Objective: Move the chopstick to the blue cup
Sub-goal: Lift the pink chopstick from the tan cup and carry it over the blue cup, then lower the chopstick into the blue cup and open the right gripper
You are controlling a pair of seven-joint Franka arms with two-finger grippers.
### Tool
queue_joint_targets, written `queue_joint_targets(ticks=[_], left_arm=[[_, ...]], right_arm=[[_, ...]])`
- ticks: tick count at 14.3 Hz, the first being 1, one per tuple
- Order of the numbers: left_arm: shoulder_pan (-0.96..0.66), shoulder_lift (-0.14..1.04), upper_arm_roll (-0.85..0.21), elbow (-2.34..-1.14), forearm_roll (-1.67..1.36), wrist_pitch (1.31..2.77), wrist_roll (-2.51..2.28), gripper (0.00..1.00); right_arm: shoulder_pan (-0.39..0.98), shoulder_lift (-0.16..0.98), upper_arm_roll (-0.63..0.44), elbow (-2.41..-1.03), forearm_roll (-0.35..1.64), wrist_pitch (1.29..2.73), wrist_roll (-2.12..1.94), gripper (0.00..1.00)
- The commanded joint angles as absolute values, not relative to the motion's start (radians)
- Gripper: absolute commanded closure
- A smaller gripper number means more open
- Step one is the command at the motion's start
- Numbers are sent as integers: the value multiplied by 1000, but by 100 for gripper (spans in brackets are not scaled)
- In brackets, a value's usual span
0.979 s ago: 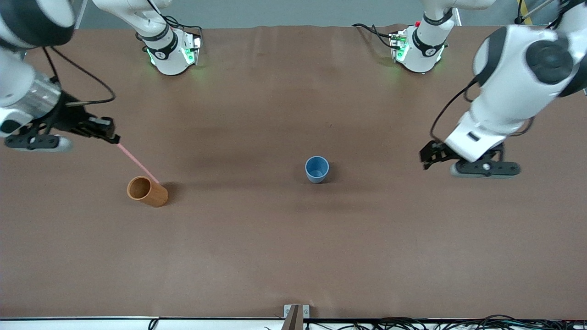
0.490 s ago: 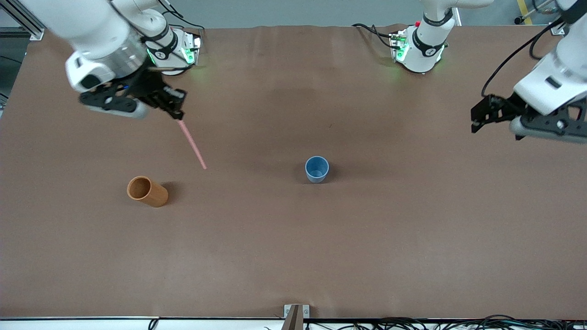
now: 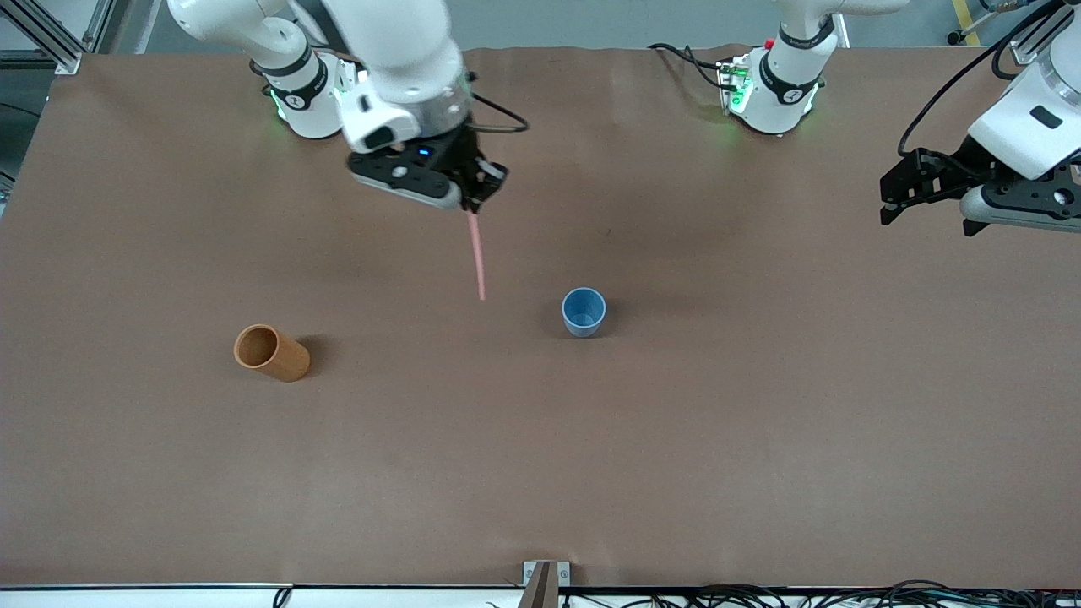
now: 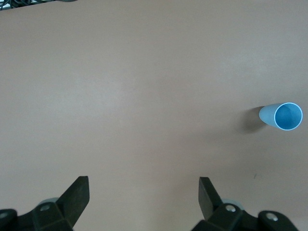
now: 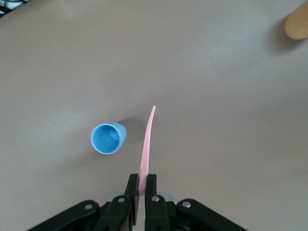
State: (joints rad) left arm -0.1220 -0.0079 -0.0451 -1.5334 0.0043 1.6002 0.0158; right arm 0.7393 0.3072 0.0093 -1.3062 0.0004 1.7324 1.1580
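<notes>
My right gripper is shut on the top end of the pale-pink chopstick, which hangs down over the bare table, its tip short of the blue cup on the side toward the right arm's end. The small light-blue cup stands upright near the middle of the table, with nothing in it. My left gripper hovers open over the left arm's end of the table, nothing between its fingers.
An orange-brown cylindrical cup stands toward the right arm's end of the table, nearer the front camera than the blue cup. The two arm bases stand along the table's far edge.
The right gripper has carried the chopstick away from the orange cup and across toward the blue cup. The left gripper has pulled back toward its own end of the table.
</notes>
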Motion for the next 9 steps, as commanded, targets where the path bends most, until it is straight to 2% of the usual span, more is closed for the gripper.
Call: queue_joint_targets(ticks=[1, 4, 9], left_arm=[[-112, 0, -51, -1500, -8, 1582, 6, 0], [-113, 15, -51, -1470, -11, 1578, 6, 0], [-112, 15, -49, -1466, -26, 1555, 6, 0]], right_arm=[[804, 469, -6, -1109, -77, 1709, 1245, 97], [850, 508, -8, -1108, -89, 1818, 1311, 98], [902, 546, -5, -1112, -87, 1848, 1353, 97]])
